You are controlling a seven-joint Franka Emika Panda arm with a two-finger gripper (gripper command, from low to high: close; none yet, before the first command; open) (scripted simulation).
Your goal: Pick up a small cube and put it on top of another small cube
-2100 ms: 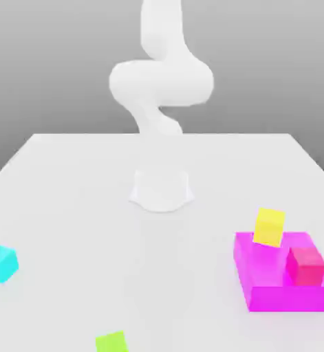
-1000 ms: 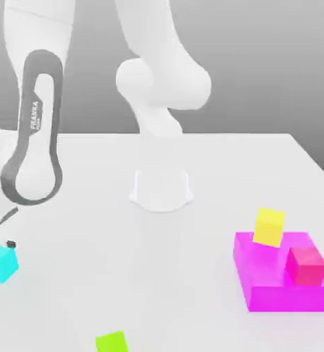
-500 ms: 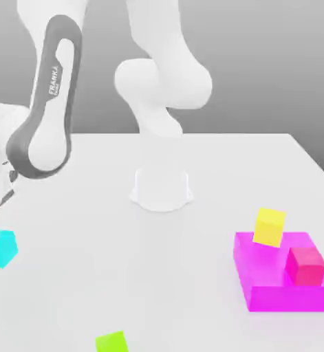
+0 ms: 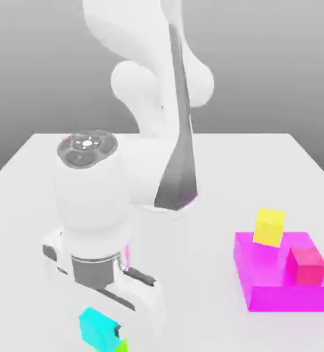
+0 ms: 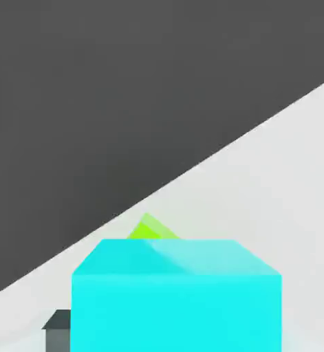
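you've carried the cyan cube (image 4: 98, 326) from well off to the exterior view's left of the lime-green cube (image 4: 122, 346) to just above it. the gripper (image 4: 106, 330) is closed on the cyan cube. the green one peeks out just behind it in the hand view; lowering and release likely come next.

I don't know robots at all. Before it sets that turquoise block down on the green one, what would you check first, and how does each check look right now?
1. Turquoise block held in the gripper: ok.
2. Green block in sight below and beyond it: ok, a sliver peeks out.
3. Turquoise block squarely above the green one: cannot tell, most of the green is hidden.
4. Turquoise block held level: ok in the hand view.
5. Yellow block, red block and pink slab out of the way: ok, far toward the exterior view's right.
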